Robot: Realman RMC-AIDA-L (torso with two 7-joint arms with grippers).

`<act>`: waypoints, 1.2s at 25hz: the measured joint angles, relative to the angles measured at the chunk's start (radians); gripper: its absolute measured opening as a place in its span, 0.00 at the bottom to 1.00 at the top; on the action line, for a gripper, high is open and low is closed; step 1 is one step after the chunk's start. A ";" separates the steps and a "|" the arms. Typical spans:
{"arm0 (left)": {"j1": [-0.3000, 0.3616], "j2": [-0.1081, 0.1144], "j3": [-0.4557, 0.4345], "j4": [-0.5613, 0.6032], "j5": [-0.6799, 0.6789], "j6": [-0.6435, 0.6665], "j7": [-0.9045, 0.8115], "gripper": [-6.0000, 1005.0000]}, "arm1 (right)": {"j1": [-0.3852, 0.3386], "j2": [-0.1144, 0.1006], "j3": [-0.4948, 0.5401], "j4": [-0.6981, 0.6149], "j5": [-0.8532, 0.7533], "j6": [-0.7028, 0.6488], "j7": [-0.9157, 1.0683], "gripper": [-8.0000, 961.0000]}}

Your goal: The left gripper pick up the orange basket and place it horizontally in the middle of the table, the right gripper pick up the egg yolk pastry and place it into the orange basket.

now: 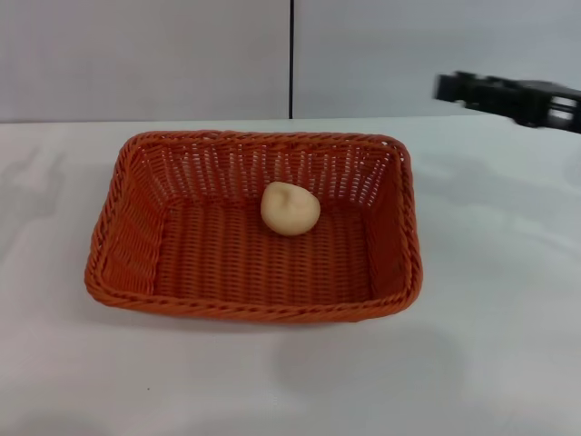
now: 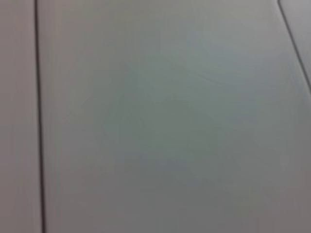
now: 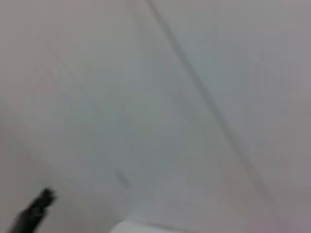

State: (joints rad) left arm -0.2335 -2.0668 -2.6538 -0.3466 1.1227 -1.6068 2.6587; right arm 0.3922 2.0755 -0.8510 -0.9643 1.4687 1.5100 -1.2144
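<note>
The orange basket [image 1: 254, 227] lies lengthwise across the middle of the white table [image 1: 499, 318] in the head view. The egg yolk pastry [image 1: 290, 209] rests on the basket's floor near its far wall. My right gripper [image 1: 449, 87] hangs at the upper right, above the table's far edge and well clear of the basket, with nothing in it. A dark fingertip [image 3: 36, 208] shows at the corner of the right wrist view. The left gripper is out of every view; the left wrist view holds only grey wall.
A grey wall with a dark vertical seam [image 1: 290, 59] stands behind the table. Bare tabletop surrounds the basket on all sides.
</note>
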 joint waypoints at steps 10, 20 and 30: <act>0.021 0.000 -0.103 0.076 -0.019 -0.001 0.045 0.36 | -0.134 0.007 0.233 0.040 0.070 -0.016 -0.282 0.68; 0.068 0.004 -0.205 0.123 -0.021 -0.048 0.045 0.40 | -0.235 0.006 0.356 0.252 0.330 0.048 -0.697 0.68; 0.106 0.003 -0.198 0.137 -0.016 -0.029 0.034 0.70 | -0.218 -0.004 0.450 0.443 0.383 0.050 -0.925 0.68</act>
State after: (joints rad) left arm -0.1277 -2.0639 -2.8520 -0.2095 1.1068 -1.6359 2.6930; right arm 0.1747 2.0715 -0.4007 -0.5215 1.8518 1.5596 -2.1393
